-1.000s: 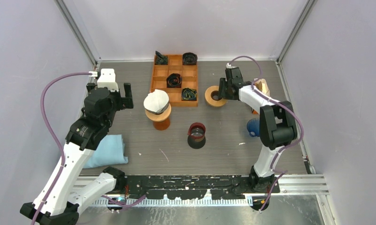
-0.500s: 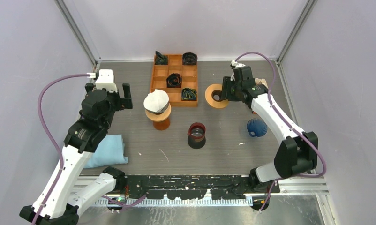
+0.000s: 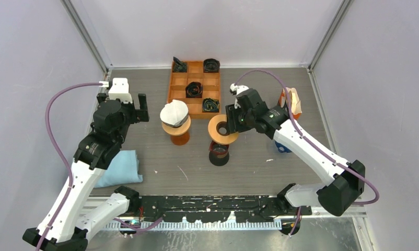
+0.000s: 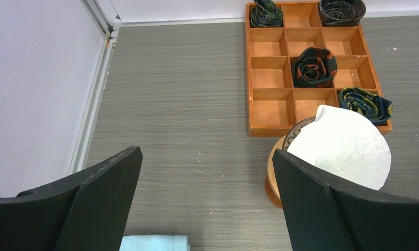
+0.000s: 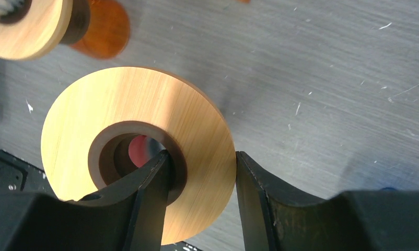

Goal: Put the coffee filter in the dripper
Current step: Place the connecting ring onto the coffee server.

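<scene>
Right arm has swung the wooden ring (image 3: 221,129) from just right of the compartmented tray to above the red-rimmed cup (image 3: 218,151). Right fingers (image 5: 144,209) are clamped on its edge, one through the hole. Left fingers (image 4: 92,209) are wide apart, empty. Just beyond, the white paper filter (image 3: 174,111) sits crooked atop the orange dripper (image 3: 179,135). Risks: the smooth ring slips and knocks the cup; the flimsy filter slides off. Compartmented wooden tray (image 3: 196,68) is farthest.

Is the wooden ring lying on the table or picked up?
Picked up. The right gripper pinches the ring, one finger through its hole; the red cup shows below through it.
</scene>
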Motion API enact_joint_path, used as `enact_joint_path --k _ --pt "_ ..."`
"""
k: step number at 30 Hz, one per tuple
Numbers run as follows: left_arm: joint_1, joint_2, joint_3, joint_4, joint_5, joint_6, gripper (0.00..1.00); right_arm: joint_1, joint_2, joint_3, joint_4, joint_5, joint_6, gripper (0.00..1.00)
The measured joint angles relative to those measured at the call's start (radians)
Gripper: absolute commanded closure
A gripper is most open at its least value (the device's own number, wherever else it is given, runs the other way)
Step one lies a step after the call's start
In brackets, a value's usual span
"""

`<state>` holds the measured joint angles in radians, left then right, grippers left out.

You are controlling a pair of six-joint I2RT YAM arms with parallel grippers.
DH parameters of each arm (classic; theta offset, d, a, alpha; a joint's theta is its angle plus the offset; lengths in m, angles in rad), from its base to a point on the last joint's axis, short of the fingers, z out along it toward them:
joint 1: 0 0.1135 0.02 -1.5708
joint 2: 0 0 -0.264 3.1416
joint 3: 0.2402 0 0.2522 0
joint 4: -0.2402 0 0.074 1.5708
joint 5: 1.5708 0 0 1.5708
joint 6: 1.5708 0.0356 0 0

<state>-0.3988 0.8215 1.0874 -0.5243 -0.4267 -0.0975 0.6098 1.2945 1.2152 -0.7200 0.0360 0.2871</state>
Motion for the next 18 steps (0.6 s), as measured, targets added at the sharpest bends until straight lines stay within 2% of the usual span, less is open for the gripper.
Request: enact_joint_path --k 8,18 --pt "0.000 0.000 -0.003 0.005 0.000 0.001 0.01 0.136 0.004 0.000 -0.066 0.054 0.035 0.63" --pt "0.000 -0.002 -0.005 0.005 0.000 0.001 0.01 0.179 0.076 -0.001 -0.082 0.101 0.055 0.62"
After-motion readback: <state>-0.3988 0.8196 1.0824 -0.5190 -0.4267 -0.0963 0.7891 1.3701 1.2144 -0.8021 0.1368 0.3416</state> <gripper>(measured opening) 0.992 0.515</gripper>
